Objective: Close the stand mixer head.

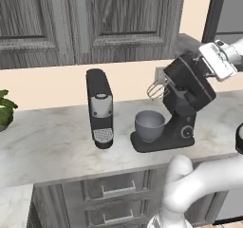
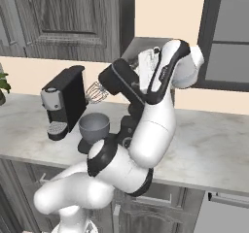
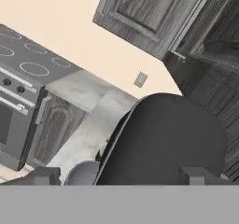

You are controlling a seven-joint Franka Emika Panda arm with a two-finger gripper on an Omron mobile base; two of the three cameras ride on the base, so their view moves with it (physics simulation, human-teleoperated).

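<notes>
You see the stand mixer head (image 1: 190,82) tilted up at centre right, above the grey bowl (image 1: 149,125) on the worktop (image 1: 47,141); your gripper (image 3: 119,174) has its fingers (image 3: 198,174) spread at its top side.

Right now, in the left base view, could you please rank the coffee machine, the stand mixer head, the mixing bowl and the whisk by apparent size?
1-2. coffee machine and stand mixer head: too alike to rank.
3. mixing bowl.
4. whisk.
</notes>
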